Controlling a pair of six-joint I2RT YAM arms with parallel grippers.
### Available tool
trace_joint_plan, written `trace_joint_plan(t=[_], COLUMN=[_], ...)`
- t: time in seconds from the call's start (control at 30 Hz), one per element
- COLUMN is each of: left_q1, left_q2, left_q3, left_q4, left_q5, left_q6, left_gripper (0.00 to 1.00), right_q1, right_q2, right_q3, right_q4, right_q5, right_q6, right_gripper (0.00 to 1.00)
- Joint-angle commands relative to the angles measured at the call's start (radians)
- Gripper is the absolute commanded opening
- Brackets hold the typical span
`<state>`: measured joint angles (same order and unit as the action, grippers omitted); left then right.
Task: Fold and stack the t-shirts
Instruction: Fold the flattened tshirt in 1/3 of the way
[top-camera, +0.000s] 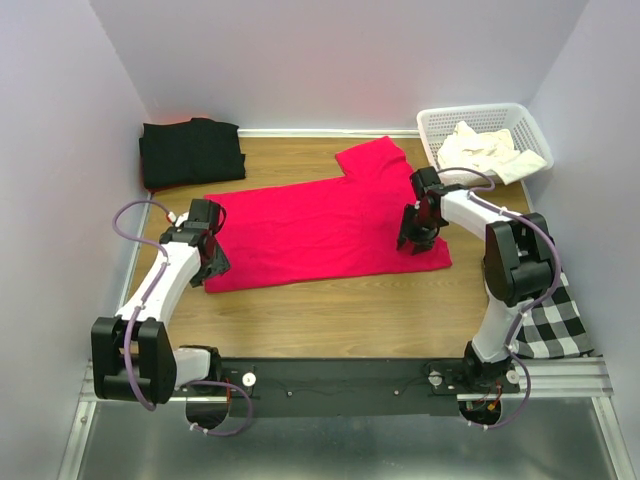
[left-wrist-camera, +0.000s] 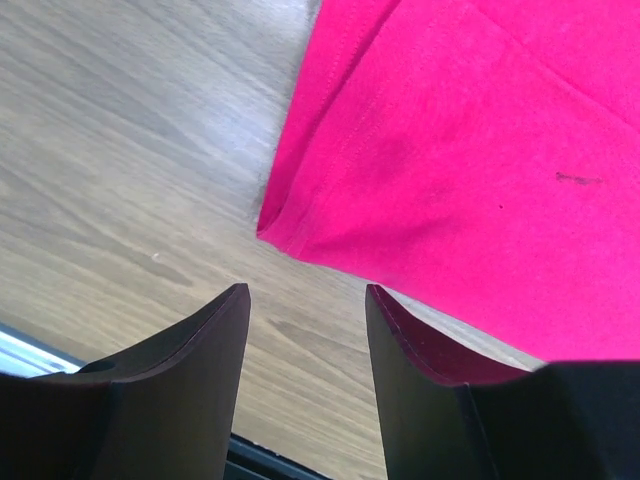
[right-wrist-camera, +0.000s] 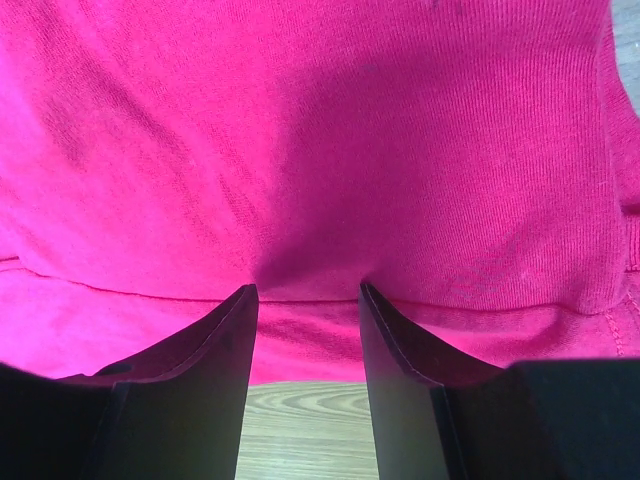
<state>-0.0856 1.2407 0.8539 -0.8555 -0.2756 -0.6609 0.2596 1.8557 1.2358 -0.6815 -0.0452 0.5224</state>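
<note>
A crimson-red t-shirt (top-camera: 320, 225) lies spread flat across the middle of the table, one sleeve pointing to the back. A black t-shirt (top-camera: 192, 152) sits folded at the back left. A cream-white t-shirt (top-camera: 487, 150) is bunched in the basket. My left gripper (top-camera: 213, 264) hovers open by the red shirt's near-left corner (left-wrist-camera: 290, 225). In the left wrist view the left gripper (left-wrist-camera: 307, 292) has only bare wood between its fingers. My right gripper (top-camera: 415, 240) stands open on the shirt's right part. In the right wrist view the right gripper's (right-wrist-camera: 307, 290) tips rest at a folded edge of red fabric (right-wrist-camera: 320, 150).
A white lattice basket (top-camera: 480, 112) stands at the back right corner. A black-and-white checked cloth (top-camera: 548, 322) lies by the right arm's base. Walls close in the table at the left, back and right. Bare wood (top-camera: 340, 315) shows between the red shirt and the arms' bases.
</note>
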Motion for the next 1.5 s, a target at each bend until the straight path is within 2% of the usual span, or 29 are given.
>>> trace_joint_plan(t=[0.0,0.27,0.5,0.6,0.8,1.23,1.33,1.47], left_q1=[-0.003,-0.003,-0.022,-0.046,-0.066,-0.074,-0.074,-0.08], left_q2=[0.002,0.071,0.15,0.164,0.143,0.181,0.195,0.134], left_q3=[-0.01,0.065,-0.013,-0.05,-0.07,-0.073,-0.032,0.06], left_q4=[0.081,0.134,0.174,0.141,0.096,0.056,0.03,0.035], left_q5=[0.047,0.122,0.203,0.233,0.155,0.125,0.11,0.096], left_q6=[0.017,0.04,0.044,0.034,0.011,-0.057,-0.06,-0.048], left_gripper=[0.59,0.59,0.59,0.59,0.59,0.59,0.57,0.57], right_q1=[-0.003,-0.003,-0.003,-0.003,-0.005,-0.003,-0.003,-0.003], right_q2=[-0.018,-0.024,-0.093,-0.115,-0.122,-0.118,-0.112,-0.104], right_q3=[-0.038,-0.116,-0.222,-0.251,-0.251,-0.234,-0.226,-0.207], right_q4=[-0.004,0.005,0.003,0.002,-0.001,-0.009,-0.007,-0.009], right_q5=[0.039,0.039,0.039,0.039,0.039,0.018,0.013,0.016], right_q6=[-0.007,0.002,0.022,0.033,0.037,0.024,0.018,0.008], right_gripper=[0.54,0.54,0.53,0.53,0.53,0.53,0.53,0.53])
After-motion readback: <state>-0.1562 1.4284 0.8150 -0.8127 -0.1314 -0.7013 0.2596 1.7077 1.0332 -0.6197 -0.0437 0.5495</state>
